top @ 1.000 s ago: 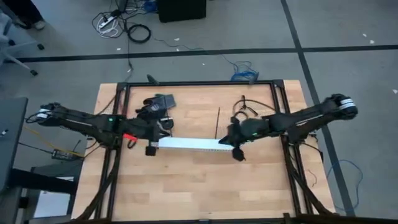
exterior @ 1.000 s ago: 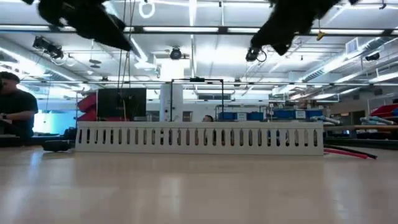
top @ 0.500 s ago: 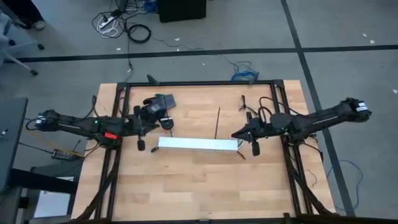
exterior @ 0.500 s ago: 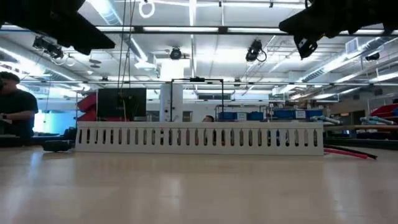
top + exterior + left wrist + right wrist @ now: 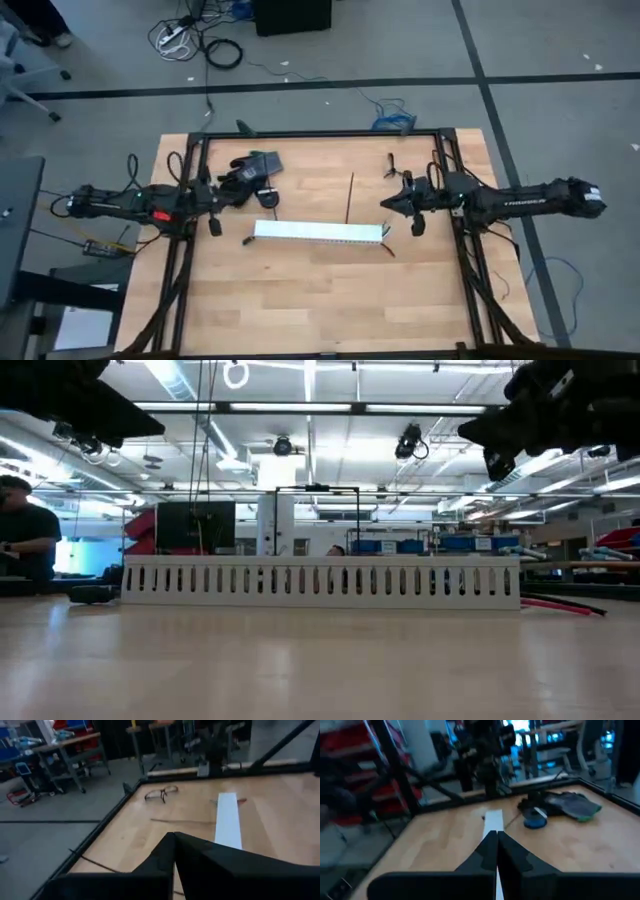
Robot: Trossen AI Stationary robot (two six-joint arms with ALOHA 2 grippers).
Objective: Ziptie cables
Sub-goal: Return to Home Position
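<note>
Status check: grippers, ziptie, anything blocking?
Left gripper shut, empty; right gripper shut, empty. Ziptie lies loose by the white cable duct, looped on nothing. Nothing blocking it.

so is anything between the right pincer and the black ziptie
Nothing visible. Only wooden table lies between the right pincer and the thin straight black plastic ziptie; the long white slotted plastic channel sits beside that path, not across it.

Wood table (image 5: 300,300) w/ white slotted channel (image 5: 318,232) mid, ziptie (image 5: 349,197) nr it, dark bundle (image 5: 252,166) apart
</note>
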